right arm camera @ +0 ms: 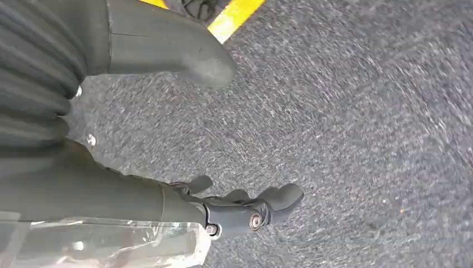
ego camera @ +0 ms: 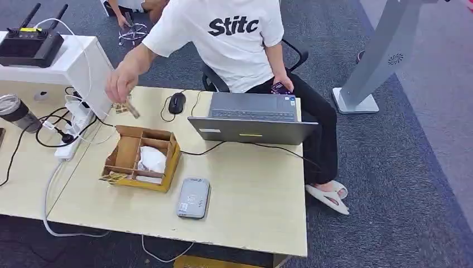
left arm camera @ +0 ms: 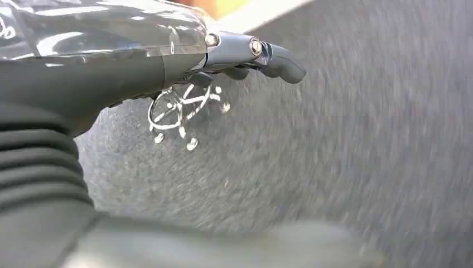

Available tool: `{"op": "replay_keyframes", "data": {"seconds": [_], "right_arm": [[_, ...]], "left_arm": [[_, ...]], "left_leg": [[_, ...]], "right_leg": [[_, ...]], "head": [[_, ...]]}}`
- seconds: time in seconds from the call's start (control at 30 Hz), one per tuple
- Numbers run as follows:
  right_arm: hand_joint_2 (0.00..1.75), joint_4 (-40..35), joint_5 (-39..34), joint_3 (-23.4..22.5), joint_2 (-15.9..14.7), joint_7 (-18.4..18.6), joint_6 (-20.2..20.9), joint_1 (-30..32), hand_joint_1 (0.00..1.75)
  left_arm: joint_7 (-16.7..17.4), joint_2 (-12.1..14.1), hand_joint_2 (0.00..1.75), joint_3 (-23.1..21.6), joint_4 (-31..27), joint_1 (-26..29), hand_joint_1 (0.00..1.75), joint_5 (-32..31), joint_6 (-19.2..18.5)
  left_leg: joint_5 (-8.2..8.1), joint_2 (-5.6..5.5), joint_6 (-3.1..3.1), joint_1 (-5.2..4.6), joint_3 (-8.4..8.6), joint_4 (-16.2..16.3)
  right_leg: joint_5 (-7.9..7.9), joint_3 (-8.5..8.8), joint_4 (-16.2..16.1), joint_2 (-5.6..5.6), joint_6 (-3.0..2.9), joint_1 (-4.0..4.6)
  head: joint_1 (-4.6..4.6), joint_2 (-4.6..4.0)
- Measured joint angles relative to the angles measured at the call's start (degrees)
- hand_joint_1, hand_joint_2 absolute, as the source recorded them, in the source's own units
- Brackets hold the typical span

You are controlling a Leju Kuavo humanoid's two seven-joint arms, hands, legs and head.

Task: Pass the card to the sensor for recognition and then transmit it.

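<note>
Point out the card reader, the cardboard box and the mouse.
card reader (ego camera: 193, 197), head view, middle of its grey top.
cardboard box (ego camera: 128, 152), head view, on an inner divider.
mouse (ego camera: 177, 102), head view, middle of its black back.

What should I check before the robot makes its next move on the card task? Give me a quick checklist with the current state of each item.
1. Left hand free, holding nothing: ok.
2. Right hand free, fingers apart over the carpet: ok.
3. Sensor unobstructed on the table: ok.
4. Workspace free of people: not ok; a person's hand holds a card above the cardboard box.
5. Cards waiting in the box: cannot tell; white packing covers part of it.
6. Laptop away from the sensor: ok.
</note>
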Motion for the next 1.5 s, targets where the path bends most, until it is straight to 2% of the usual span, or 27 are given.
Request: {"op": "replay_keyframes", "data": {"seconds": [0.13, 0.27, 0.4, 0.5, 0.7, 0.77, 0.83, 0.87, 0.9, 0.93, 0.97, 1.0, 1.07, 1.1, 1.17, 1.23, 1.33, 1.4, 1.5], "right_arm": [[1.75, 0.0, 0.33, -1.34, -0.09, 1.07, 0.17, -0.08, 0.0], [1.75, 0.0, 1.27, -1.64, 0.31, 3.37, 0.18, -0.22, 0.0], [1.75, 0.0, 1.88, -2.01, 1.11, 4.13, 0.59, -0.21, 0.0], [1.75, 0.0, 1.92, -2.21, 1.55, 4.13, 0.61, -0.25, 0.0], [1.75, 0.0, 1.92, -2.41, 2.03, 4.13, 0.63, -0.25, 0.0], [1.75, 0.0, 1.92, -2.45, 2.12, 4.06, 0.7, -0.25, 0.0], [1.75, 0.0, 1.81, -2.65, 2.25, 4.0, 1.44, -0.22, 0.0], [1.75, 0.0, 1.95, -2.82, 2.32, 4.0, 1.97, -0.22, 0.0], [1.75, 0.0, 2.36, -2.84, 2.32, 4.02, 2.52, -0.21, 0.0], [1.75, 0.0, 2.84, -2.84, 2.32, 4.15, 3.0, -0.19, 0.0], [1.75, 0.0, 3.3, -2.84, 2.32, 4.44, 3.3, -0.14, 0.0], [1.75, 0.0, 3.7, -2.84, 2.29, 4.94, 3.72, -0.12, 0.0], [1.75, 0.0, 4.37, -2.84, 2.27, 6.08, 4.79, -0.13, 0.0], [1.75, 0.0, 4.9, -2.82, 2.27, 6.58, 5.38, -0.16, 0.0], [1.75, 0.0, 5.9, -2.63, 2.27, 7.28, 6.1, -0.17, 0.0], [1.75, 0.0, 6.86, -2.27, 2.29, 7.95, 6.71, -0.18, 0.0], [1.75, 0.0, 8.07, -1.9, 2.32, 8.37, 7.26, -0.15, 0.0], [1.75, 0.0, 8.59, -1.64, 2.32, 8.81, 7.83, -0.33, 0.0], [1.75, 0.0, 8.94, -1.03, 2.32, 8.96, 7.82, -0.47, 0.0]], "left_arm": [[0.83, -0.33, 1.75, 4.0, -6.3, 0.36, 0.0, -3.99, 4.41], [-7.42, -0.55, 1.75, 11.94, -12.79, -1.18, 0.0, -12.77, 4.72], [-13.97, -0.65, 1.75, 16.41, -19.74, -1.46, 0.0, -12.87, 4.72], [-19.11, -0.83, 1.75, 17.94, -22.73, -1.55, 0.0, -12.44, 4.74], [-20.24, -0.96, 1.75, 19.19, -25.68, -1.78, 0.0, -12.17, 4.74], [-23.73, -0.96, 1.75, 19.38, -25.9, -1.91, 0.0, -10.7, 4.74], [-30.86, -0.98, 1.75, 19.45, -25.92, -2.22, 0.0, -8.92, 4.7], [-34.0, -0.98, 1.75, 19.47, -26.05, -2.36, 0.0, -9.03, 3.75], [-34.75, -0.89, 1.75, 19.47, -27.19, -2.36, 0.0, -9.25, 1.49], [-33.72, -0.83, 1.75, 19.47, -29.32, -2.29, 0.0, -9.49, -2.12], [-32.56, -0.48, 1.75, 19.49, -32.9, -2.26, 0.0, -9.4, -7.34], [-32.31, -0.11, 1.75, 19.6, -35.11, -2.25, 0.0, -8.78, -10.55], [-34.85, 1.36, 1.75, 19.69, -39.35, -2.26, 0.0, -7.06, -17.35], [-37.48, 1.6, 1.75, 19.69, -41.31, -2.32, 0.0, -7.06, -20.21], [-43.44, 1.71, 1.75, 19.69, -45.57, -2.55, 0.0, -8.91, -24.25], [-46.69, 1.16, 1.75, 19.62, -49.73, -2.62, 0.0, -8.71, -27.9], [-47.02, 1.05, 1.75, 18.66, -54.36, -2.59, 0.0, -4.54, -32.84], [-46.44, 1.09, 1.75, 18.0, -56.65, -2.69, 0.0, -4.07, -36.66], [-45.94, 1.16, 1.75, 17.37, -59.07, -3.13, 0.0, -4.04, -38.23]], "left_leg": [[0.0, -0.01, 0.0, 0.03, 0.0, -0.01], [0.0, 0.0, -0.01, 0.04, -0.02, -0.03], [0.0, 0.0, -0.01, 0.03, 0.03, -0.03], [0.0, -0.01, -0.01, 0.02, 0.03, -0.03], [0.0, -0.01, 0.0, 0.0, 0.04, -0.02], [0.0, -0.02, 0.0, 0.0, 0.05, -0.01], [0.0, -0.04, 0.0, 0.02, 0.07, -0.01], [0.0, -0.03, -0.01, 0.02, 0.06, -0.02], [0.0, -0.01, -0.01, 0.04, 0.06, -0.02], [0.0, 0.01, -0.01, 0.08, 0.06, -0.02], [0.0, 0.01, -0.01, 0.09, 0.06, -0.02], [0.0, -0.02, -0.02, 0.08, 0.07, -0.02], [0.03, -0.07, -0.05, 0.1, 0.07, -0.03], [0.03, -0.07, -0.05, 0.09, 0.07, -0.03], [0.04, -0.06, -0.07, 0.09, 0.06, -0.04], [0.04, -0.01, -0.07, 0.09, 0.07, -0.04], [0.05, -0.04, -0.06, 0.01, 0.06, -0.03], [0.04, -0.04, -0.06, 0.02, 0.06, -0.03], [0.04, -0.03, -0.06, 0.02, 0.07, -0.03]], "right_leg": [[-0.01, 0.01, 0.01, -0.01, -0.01, 0.05], [-0.02, 0.03, 0.02, 0.0, -0.02, 0.05], [-0.02, 0.03, 0.02, 0.0, -0.02, 0.06], [-0.02, 0.03, 0.02, -0.02, -0.01, 0.05], [-0.02, 0.07, 0.02, -0.02, -0.01, 0.05], [-0.02, 0.04, 0.01, -0.03, -0.01, 0.04], [-0.02, 0.03, 0.01, -0.05, -0.01, 0.04], [-0.02, 0.03, 0.01, -0.05, -0.01, 0.04], [-0.02, 0.09, 0.02, -0.02, -0.01, 0.06], [-0.01, 0.09, 0.02, 0.0, -0.02, 0.08], [-0.01, 0.09, 0.02, 0.0, -0.02, 0.09], [-0.01, 0.09, 0.02, -0.03, -0.02, 0.09], [-0.02, 0.03, 0.03, -0.07, -0.03, 0.11], [-0.02, 0.05, 0.03, -0.07, -0.03, 0.1], [-0.02, 0.07, 0.04, -0.06, -0.03, 0.1], [-0.02, 0.07, 0.04, -0.01, -0.04, 0.1], [-0.01, 0.06, 0.04, -0.04, -0.03, 0.08], [-0.01, 0.06, 0.03, -0.05, -0.03, 0.07], [-0.01, 0.09, 0.03, -0.04, -0.04, 0.06]], "head": [[0.0, 0.0], [0.0, 0.0], [0.0, 0.0], [0.02, 0.0], [0.0, 0.0], [0.0, 0.0], [0.02, 0.0], [0.02, 0.0], [0.0, 0.0], [0.0, 0.0], [0.02, 0.0], [0.0, 0.0], [0.04, 0.0], [-0.02, 0.0], [-0.07, 0.0], [0.0, 0.0], [-0.02, 0.0], [0.0, 0.0], [-0.02, 0.0]]}}
